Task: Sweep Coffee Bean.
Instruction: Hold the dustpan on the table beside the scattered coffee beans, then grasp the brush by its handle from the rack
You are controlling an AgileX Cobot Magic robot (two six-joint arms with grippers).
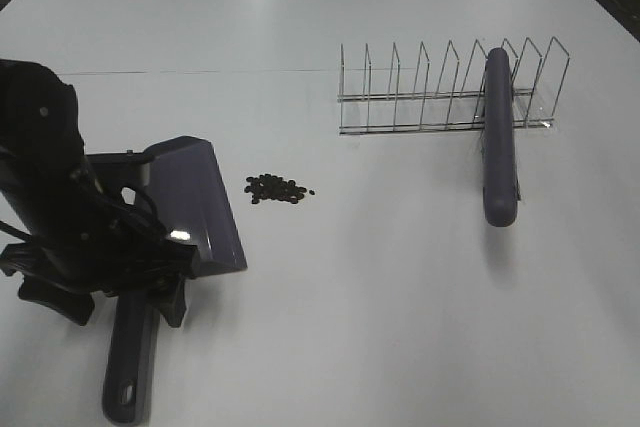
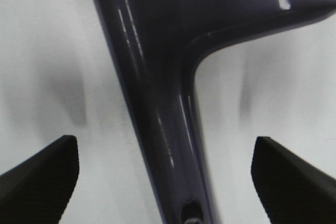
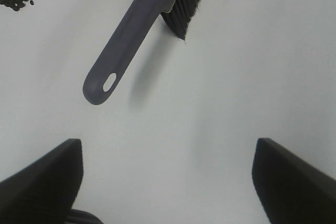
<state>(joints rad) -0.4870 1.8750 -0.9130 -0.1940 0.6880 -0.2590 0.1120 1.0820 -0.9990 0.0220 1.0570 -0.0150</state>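
Exterior high view shows the dark oval coffee beans [image 1: 278, 188] unswept on the white counter [image 1: 360, 327], just beside the purple plastic dustpan [image 1: 198, 187]. Left pincer [image 2: 164, 150] hangs spread astride its handle, right pincer [image 3: 168, 150] spread near the purple black-bristled brush [image 3: 137, 30]; nothing gripped yet.

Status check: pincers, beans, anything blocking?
Left pincer open, straddling handle of dustpan. Right pincer open, short of brush propped in wire rack. Coffee beans piled beside dustpan, unswept. Nothing between them.

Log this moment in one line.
left gripper open astride purple plastic dustpan handle | right gripper open, short of purple black-bristled brush in wire rack | dark coffee beans unswept
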